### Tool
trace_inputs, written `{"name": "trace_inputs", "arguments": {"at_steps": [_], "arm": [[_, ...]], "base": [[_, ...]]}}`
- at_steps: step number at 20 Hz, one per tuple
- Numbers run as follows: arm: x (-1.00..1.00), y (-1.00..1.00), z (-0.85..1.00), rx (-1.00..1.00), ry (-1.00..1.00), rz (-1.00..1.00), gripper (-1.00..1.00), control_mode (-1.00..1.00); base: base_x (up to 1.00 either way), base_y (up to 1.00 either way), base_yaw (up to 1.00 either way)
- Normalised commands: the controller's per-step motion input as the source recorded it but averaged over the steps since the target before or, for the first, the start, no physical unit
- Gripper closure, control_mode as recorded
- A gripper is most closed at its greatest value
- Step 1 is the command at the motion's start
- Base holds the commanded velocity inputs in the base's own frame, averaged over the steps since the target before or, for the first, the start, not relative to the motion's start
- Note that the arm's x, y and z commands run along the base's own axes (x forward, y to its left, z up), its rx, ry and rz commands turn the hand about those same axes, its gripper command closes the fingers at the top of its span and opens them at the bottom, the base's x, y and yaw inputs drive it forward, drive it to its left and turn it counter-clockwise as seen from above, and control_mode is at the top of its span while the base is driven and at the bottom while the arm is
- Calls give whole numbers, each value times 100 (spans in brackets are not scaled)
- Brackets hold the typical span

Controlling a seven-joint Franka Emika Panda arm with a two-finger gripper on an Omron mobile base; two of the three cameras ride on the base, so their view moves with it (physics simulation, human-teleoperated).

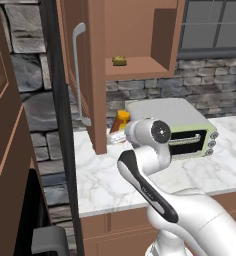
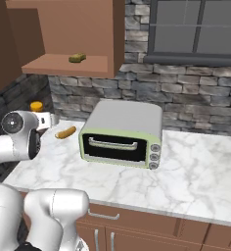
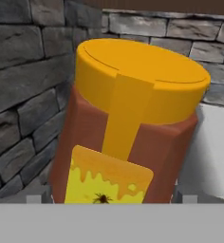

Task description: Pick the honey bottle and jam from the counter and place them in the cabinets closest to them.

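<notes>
The honey bottle is held tilted in the gripper at the white counter in the corner by the stone wall, left of the toaster oven. The gripper sits right at the bottle with its fingers closed on both sides of it.

Illumination is even and diffuse in all three rendered views; no single light source is identifiable. The counter appears bright, without glare. Soft shading lies beneath the cabinets and darkens the stone wall in the corner. The toaster oven casts only a faint shadow. Between the jaws, the honey bottle appears slightly soft and pixelated at close range. No edge distortion is visible.
</notes>
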Motion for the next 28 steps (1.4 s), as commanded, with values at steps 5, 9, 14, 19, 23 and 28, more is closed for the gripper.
{"name": "trace_inputs", "arguments": {"at_steps": [5,9,14,19,23,28], "arm": [[-15,-18,56,0,-1,-7,100,-100],[-45,-23,40,-3,1,-4,100,-100],[-26,-16,58,-1,2,-1,100,-100],[-10,-10,65,0,0,0,100,-100],[-2,-7,63,0,0,0,100,-100],[-3,-2,60,0,-1,-1,100,-100]], "base": [[0,0,0],[0,0,0],[0,0,0],[0,0,0],[0,0,0],[0,0,0]]}}
